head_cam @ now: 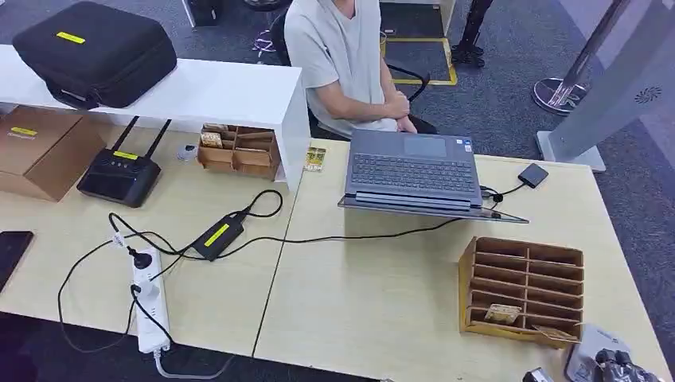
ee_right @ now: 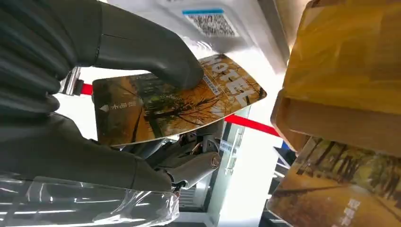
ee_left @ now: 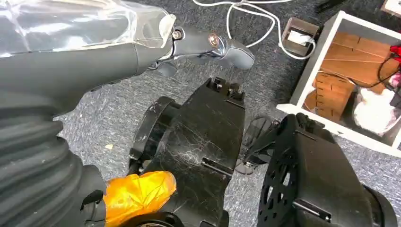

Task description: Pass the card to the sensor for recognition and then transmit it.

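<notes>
Pinching the card (ee_right: 175,106) under its thumb, the right hand (ee_right: 142,56) held it flat just beside the white sensor (ee_right: 213,23), long axis pointing toward the sensor's label.

1 laptop (head_cam: 411,171) | 2 slotted card racks (head_cam: 523,288) (head_cam: 239,149) | 1 power strip (head_cam: 149,301) | 1 black case (head_cam: 95,52) | 1 cardboard box (head_cam: 40,150)

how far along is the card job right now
Done: the right robot hand has picked up the glossy autumn-tree hotel card, thumb pressed on its face. In hand: it sits by the brown slotted cardboard card holder. Left: presenting it to the sensor, then passing it on.
</notes>
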Tool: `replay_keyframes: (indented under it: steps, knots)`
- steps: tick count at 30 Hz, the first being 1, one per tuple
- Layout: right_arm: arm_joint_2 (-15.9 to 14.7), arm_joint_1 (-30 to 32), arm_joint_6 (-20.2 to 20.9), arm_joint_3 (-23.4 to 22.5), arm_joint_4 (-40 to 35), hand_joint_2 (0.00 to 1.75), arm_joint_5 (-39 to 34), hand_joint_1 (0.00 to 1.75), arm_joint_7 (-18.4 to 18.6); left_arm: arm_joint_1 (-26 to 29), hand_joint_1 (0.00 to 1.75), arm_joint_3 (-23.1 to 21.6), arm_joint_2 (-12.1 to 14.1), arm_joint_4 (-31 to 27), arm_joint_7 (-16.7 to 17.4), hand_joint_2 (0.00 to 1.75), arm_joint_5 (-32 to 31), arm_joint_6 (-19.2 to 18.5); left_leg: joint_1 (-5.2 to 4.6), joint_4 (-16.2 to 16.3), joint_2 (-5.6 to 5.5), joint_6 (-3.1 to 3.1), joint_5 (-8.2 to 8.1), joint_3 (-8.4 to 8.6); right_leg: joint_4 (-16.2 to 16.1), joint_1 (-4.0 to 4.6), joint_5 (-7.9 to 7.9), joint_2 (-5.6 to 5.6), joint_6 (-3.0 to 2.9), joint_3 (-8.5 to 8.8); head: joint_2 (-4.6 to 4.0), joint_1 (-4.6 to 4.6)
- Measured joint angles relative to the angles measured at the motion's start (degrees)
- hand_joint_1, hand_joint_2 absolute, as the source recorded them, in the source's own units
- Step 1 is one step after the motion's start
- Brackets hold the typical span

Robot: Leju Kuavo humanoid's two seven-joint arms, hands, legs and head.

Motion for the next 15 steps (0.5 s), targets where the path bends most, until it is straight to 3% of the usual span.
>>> replay_keyframes:
  steps: [15]
  knots:
    - [1.16,-2.21,-0.68,-0.66,3.19,1.75,1.18,1.75,-0.63,-0.17,0.0,0.0,-0.24,0.55,-0.13,1.75,-0.09,-0.46,0.0,0.01,0.12,0.0,0.0,0.08,-0.02,-0.01,0.09,0.13,0.01,0.08,0.0,0.0]
